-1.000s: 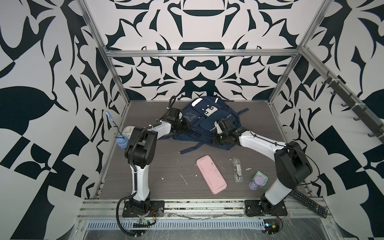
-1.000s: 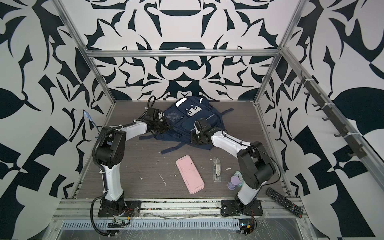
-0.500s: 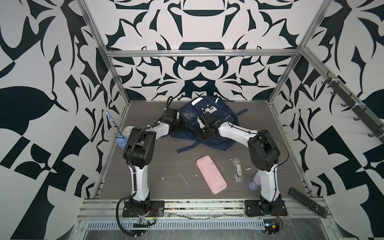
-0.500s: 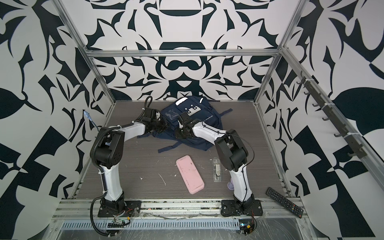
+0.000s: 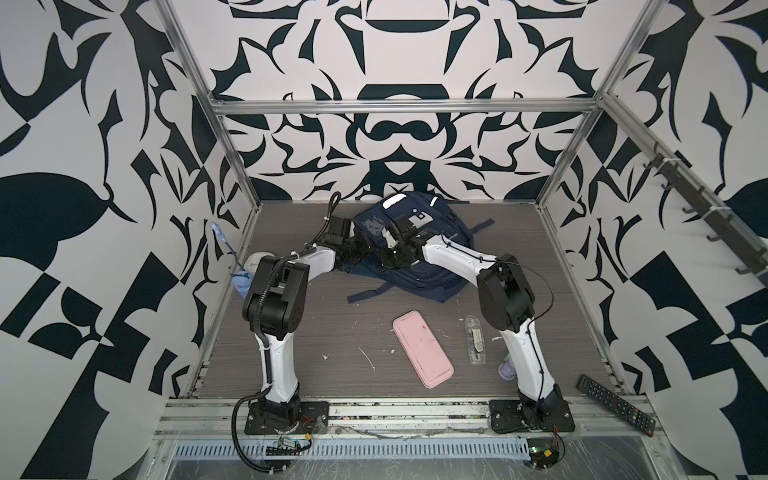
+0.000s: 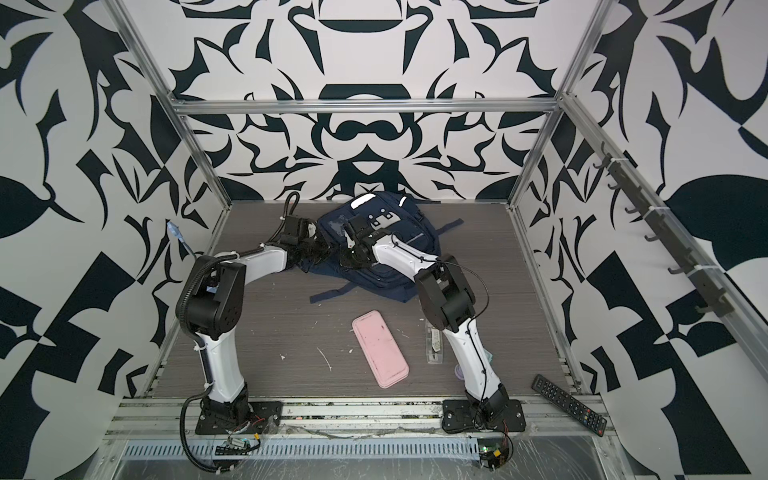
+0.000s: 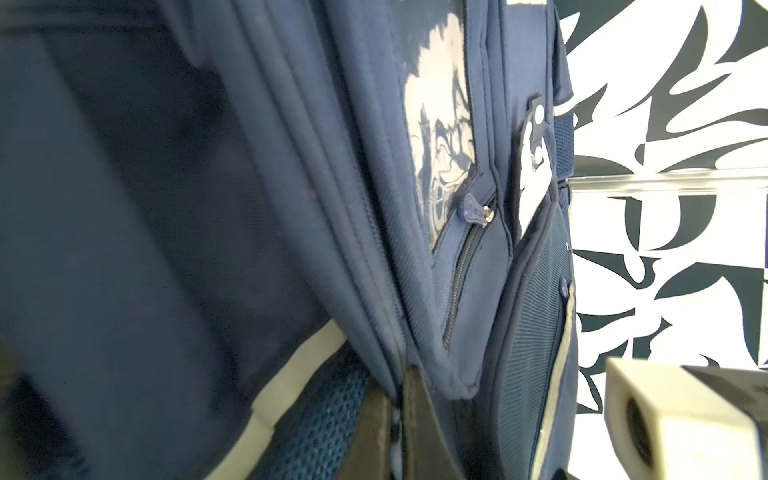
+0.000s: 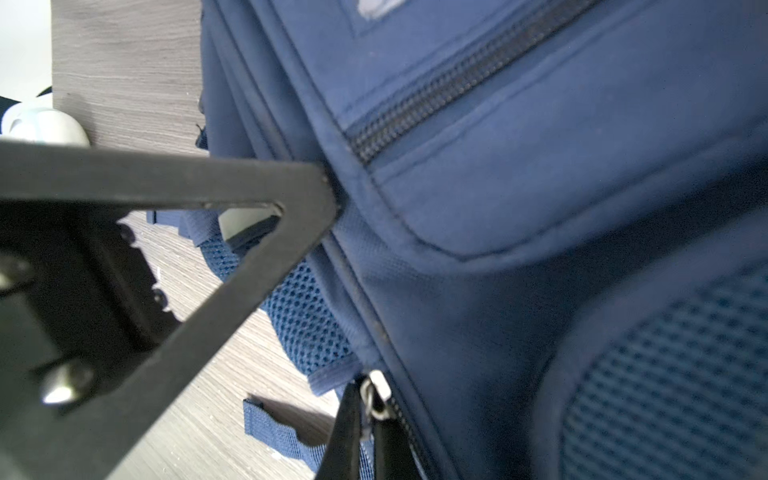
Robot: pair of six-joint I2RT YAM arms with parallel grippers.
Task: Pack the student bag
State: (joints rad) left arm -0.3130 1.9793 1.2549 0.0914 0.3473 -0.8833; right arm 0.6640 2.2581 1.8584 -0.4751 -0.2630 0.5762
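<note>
The student bag (image 5: 419, 266), navy with white strips, lies at the back middle of the table in both top views (image 6: 386, 266). My left gripper (image 5: 358, 250) is at the bag's left side. In the left wrist view this gripper (image 7: 397, 411) is shut on a folded seam of the bag (image 7: 478, 270), next to blue mesh. My right gripper (image 5: 392, 259) reaches across the bag to just beside the left one. In the right wrist view the right gripper (image 8: 368, 419) is shut on a metal zip pull (image 8: 376, 395) at the bag's (image 8: 540, 187) edge.
A pink case (image 5: 422, 349) and a clear packet (image 5: 475, 338) lie on the table in front of the bag. A purple bottle (image 5: 508, 370) stands behind the right arm's base. A remote (image 5: 615, 404) rests on the front right rail. A bag strap (image 5: 370, 293) trails forward.
The right arm has swung left across the bag, taking its gripper from the bag's front right to its left side. The left gripper has closed on the bag's folded seam.
</note>
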